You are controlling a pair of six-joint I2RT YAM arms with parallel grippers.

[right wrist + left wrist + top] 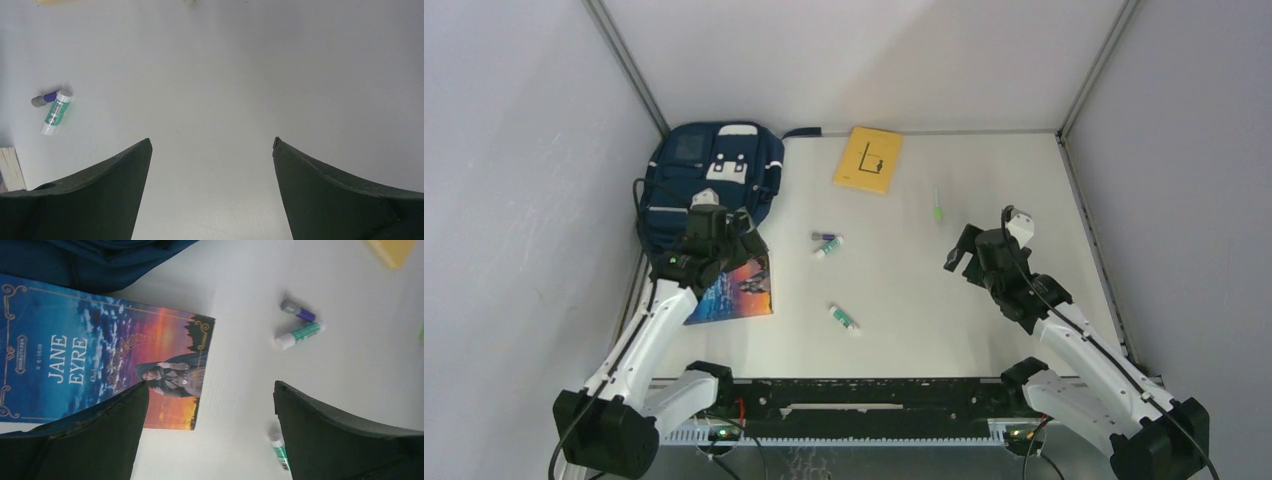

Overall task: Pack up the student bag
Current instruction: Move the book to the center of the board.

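The navy-blue student bag [709,175] lies at the far left corner, white patches facing up; its edge shows in the left wrist view [100,260]. A "Jane Eyre" book [736,288] lies flat in front of it and shows in the left wrist view [100,355]. My left gripper [742,243] is open and empty above the book's right edge [210,390]. My right gripper [959,250] is open and empty over bare table at the right [211,142].
A yellow book [869,160] lies at the back. A green pen [938,205] lies near it. A green-white glue stick [829,248] and a purple marker [823,237] lie mid-table [56,112]. Another glue stick [844,318] lies nearer the front [280,452].
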